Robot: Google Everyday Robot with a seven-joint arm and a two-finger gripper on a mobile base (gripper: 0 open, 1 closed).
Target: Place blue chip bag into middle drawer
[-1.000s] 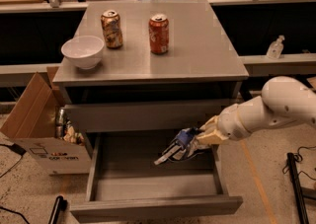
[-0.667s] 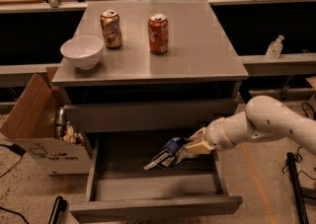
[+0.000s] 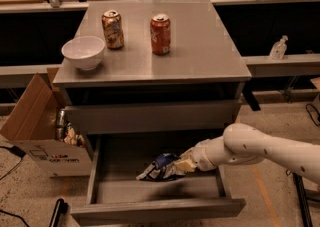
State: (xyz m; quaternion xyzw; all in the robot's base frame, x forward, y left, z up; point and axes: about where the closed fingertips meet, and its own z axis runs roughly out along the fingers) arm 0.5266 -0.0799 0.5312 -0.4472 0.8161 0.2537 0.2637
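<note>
The blue chip bag (image 3: 160, 167), dark blue foil with white patches, lies low inside the open middle drawer (image 3: 150, 193), near the middle of its grey floor. My gripper (image 3: 181, 165) reaches into the drawer from the right on a white arm and is at the bag's right end, touching it. The bag appears to rest on or just above the drawer floor.
On the cabinet top stand a white bowl (image 3: 83, 52), a patterned can (image 3: 113, 29) and an orange-red soda can (image 3: 160, 34). A closed grey drawer front (image 3: 150, 116) is above the open one. An open cardboard box (image 3: 37, 126) sits at the left. A sanitizer bottle (image 3: 278, 48) is on the right ledge.
My gripper has moved left and down into the drawer, carrying the blue chip bag from above the drawer's right part to near its floor.
</note>
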